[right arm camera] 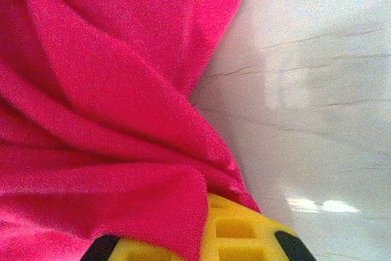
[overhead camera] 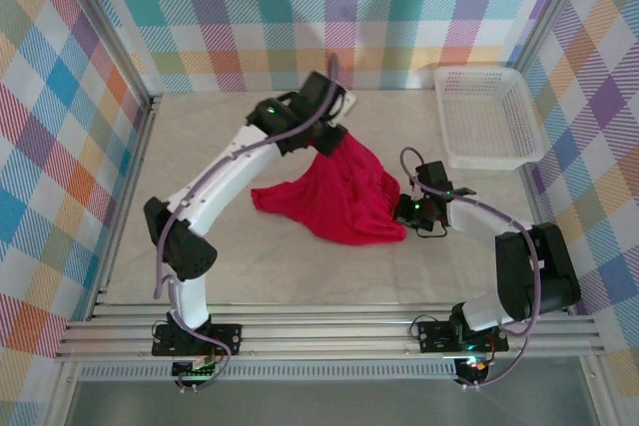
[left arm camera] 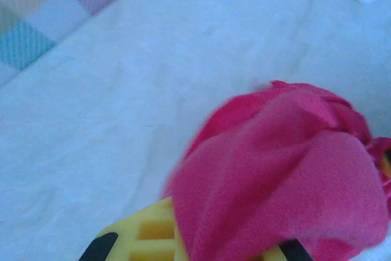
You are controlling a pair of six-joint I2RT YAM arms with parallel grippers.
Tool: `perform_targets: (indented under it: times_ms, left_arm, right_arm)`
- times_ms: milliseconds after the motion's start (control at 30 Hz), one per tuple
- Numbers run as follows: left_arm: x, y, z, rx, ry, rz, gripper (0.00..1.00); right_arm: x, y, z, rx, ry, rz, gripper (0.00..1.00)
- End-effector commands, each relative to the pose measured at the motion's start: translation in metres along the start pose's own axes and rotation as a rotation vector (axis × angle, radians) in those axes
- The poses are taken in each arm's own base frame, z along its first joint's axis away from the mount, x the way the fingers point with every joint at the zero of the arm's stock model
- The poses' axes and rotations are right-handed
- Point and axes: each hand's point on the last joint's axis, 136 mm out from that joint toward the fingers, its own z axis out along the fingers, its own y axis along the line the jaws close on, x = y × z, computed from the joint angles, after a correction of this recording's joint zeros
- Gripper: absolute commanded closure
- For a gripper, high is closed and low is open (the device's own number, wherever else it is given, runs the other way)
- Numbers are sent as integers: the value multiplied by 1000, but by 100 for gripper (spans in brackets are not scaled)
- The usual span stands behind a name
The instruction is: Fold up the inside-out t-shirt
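The inside-out t-shirt (overhead camera: 344,199) is a bunched bright red heap in the middle of the table, with one part drawn up to a peak at the back. My left gripper (overhead camera: 326,137) sits at that peak, shut on the cloth. In the left wrist view red fabric (left arm camera: 287,175) drapes over my yellow fingers (left arm camera: 143,233). My right gripper (overhead camera: 404,210) is low at the shirt's right edge, shut on the cloth. In the right wrist view the shirt (right arm camera: 104,108) folds over the yellow fingers (right arm camera: 244,236). The jaw tips are hidden by fabric in both wrist views.
A white plastic mesh basket (overhead camera: 486,117) stands at the back right, close to the right arm's elbow. Plaid walls (overhead camera: 60,127) close in the table on three sides. Bare pale table (overhead camera: 200,147) lies left of and in front of the shirt.
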Motion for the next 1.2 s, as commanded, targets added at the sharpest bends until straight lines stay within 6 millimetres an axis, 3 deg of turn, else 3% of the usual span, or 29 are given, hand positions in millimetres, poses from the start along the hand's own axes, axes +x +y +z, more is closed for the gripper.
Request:
perform_targets:
  times_ms: [0,100,233,333,367,400,500,567,667,833,967,1067,1167]
  left_arm:
    - [-1,36,-53,-70,-45,-34,100]
    - [11,36,-42,-30,-32,-96,100]
    - [47,20,4,66,79,-203,100]
    - [77,4,37,122,181,-295,100]
    - [84,-2,45,143,202,-325,100]
    - [89,-8,51,164,215,-352,100]
    - [97,-13,60,175,216,-419,100]
    - [95,-12,58,175,203,-437,100]
    - [89,-6,52,160,180,-449,100]
    - [82,4,37,141,158,-452,100]
    - [82,15,24,118,146,-464,100]
    - [84,26,15,106,129,-484,100]
    - [86,37,10,100,111,-517,100]
  right_arm:
    - [-11,-23,-26,132,-54,-31,100]
    - [-15,-30,-34,179,-62,-31,100]
    - [-16,-23,-33,157,-31,-38,100]
    - [-15,-7,-44,112,1,-42,70]
    - [-15,2,-51,87,-3,-57,59]
    - [-17,13,-60,62,-13,-75,56]
    - [-19,52,-80,-58,-37,-120,56]
    - [-17,84,-83,-154,-36,-152,59]
    - [-13,126,-66,-259,-12,-198,60]
    - [-19,152,-8,-172,46,-244,49]
    - [-36,133,26,47,14,-269,27]
    - [-42,124,41,104,-7,-254,24]
    - [-37,128,53,63,16,-224,28]
